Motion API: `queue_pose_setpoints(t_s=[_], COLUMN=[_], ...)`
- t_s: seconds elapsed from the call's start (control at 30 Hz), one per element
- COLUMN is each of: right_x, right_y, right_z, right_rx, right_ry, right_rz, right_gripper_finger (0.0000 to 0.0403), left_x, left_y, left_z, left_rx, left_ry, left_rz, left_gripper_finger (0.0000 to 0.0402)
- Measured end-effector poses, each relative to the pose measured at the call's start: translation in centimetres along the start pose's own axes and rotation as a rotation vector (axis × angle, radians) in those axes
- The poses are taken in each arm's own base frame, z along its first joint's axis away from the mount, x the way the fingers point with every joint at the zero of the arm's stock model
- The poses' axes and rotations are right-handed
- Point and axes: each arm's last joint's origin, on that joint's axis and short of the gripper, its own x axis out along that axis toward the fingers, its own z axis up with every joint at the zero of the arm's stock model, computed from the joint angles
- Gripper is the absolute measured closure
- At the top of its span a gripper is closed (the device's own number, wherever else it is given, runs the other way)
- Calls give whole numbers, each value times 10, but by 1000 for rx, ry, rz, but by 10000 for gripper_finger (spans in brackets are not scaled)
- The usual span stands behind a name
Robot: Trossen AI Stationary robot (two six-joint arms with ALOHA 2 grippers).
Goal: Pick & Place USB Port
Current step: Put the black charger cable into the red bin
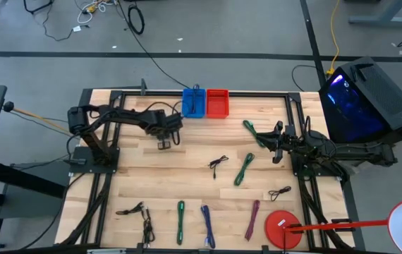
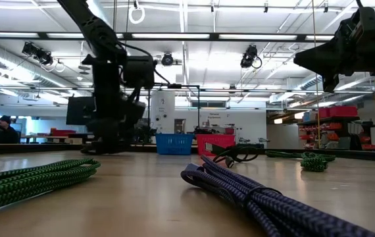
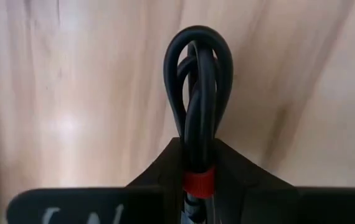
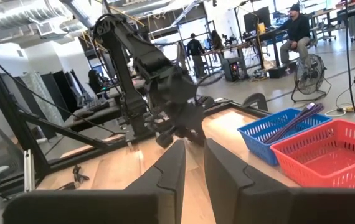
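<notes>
A black USB cable, coiled and bound with a red tie, sits in my left gripper, which is shut on it. In the high view that gripper is over the table's far left part, a short way left of and nearer than the blue basket and the red basket. The blue basket holds some cables. My right gripper waits at the right side, empty, with a narrow gap between its fingers. My left gripper pinches the coiled black cable between its two fingers at the red tie, the fingers pointing down from above. The looped end sticks out past the fingertips toward the wood. Whether it touches the table I cannot tell.
Several other bundled cables lie on the table: black, green, green, black, and a near row with green, purple and maroon. A red disc lies near the right corner.
</notes>
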Motion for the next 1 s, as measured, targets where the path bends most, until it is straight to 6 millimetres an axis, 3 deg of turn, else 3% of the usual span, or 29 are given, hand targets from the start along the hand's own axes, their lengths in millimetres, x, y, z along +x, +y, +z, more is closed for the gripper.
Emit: queue_pose_setpoints(t_s=[0.2,0.37,0.57,0.73,1.0], right_x=[0,0,0,0,2], right_y=[0,0,0,0,4], right_z=[0,0,0,1,18], right_rx=[1,-1,-1,0,-13], right_ry=[0,1,0,-7,-191], right_rz=[0,-1,-1,-3,-8], right_gripper_finger=[340,340,340,340,340], left_x=[-24,-58,-100,-112,-133], left_y=[-4,4,41,69,52], left_z=[24,49,81,88,102], left_rx=[-130,-164,-265,-341,-225], left_ry=[-91,-303,-786,-1011,-1224], left_rz=[-356,-403,-425,-553,-616], left_gripper_finger=[345,345,345,345,345])
